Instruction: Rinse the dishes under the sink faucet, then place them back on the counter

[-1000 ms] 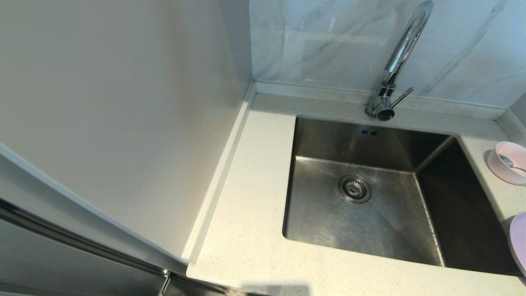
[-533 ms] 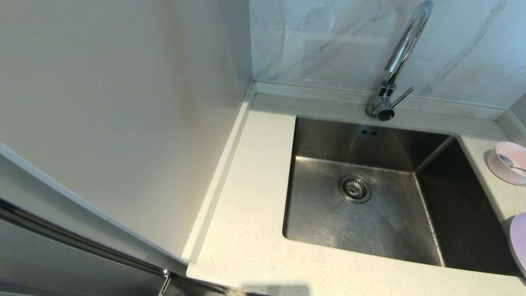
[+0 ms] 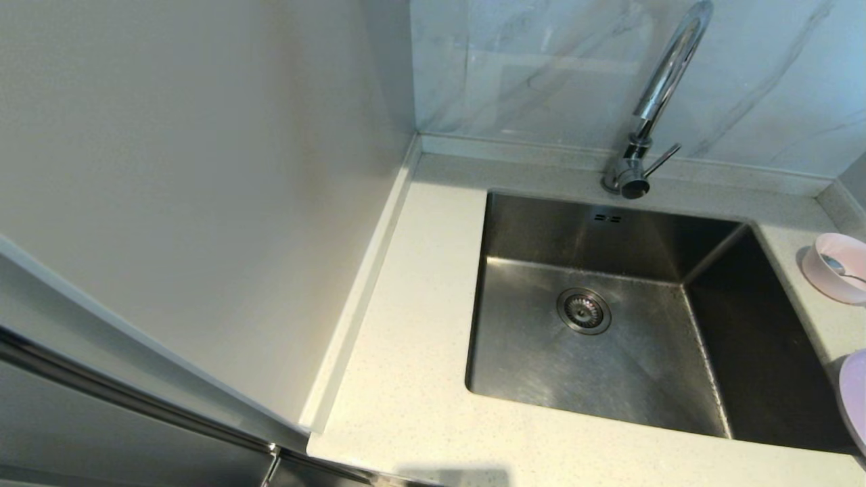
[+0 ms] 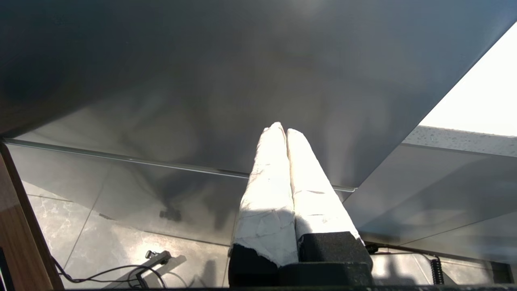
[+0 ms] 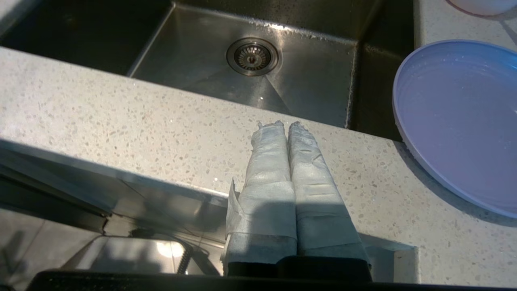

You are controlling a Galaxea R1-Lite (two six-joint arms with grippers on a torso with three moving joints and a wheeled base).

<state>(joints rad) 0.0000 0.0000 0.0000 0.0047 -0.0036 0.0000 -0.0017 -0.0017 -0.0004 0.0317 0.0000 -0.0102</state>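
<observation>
Dry sink (image 3: 609,325), dishes waiting on the desk (image 3: 406,379) to its right.

Both tools clenched, empty: right tool (image 5: 287,126) near the lavender plate (image 5: 456,121); left tool (image 4: 282,130) parked. Unclench first, then grip the rim.

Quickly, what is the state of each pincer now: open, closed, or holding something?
Left pincer: closed, holding nothing, up above counter height.
Right pincer: closed, holding nothing, at the counter's front edge before the sink.

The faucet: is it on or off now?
Off: no water runs from the faucet, and the sink is empty.
</observation>
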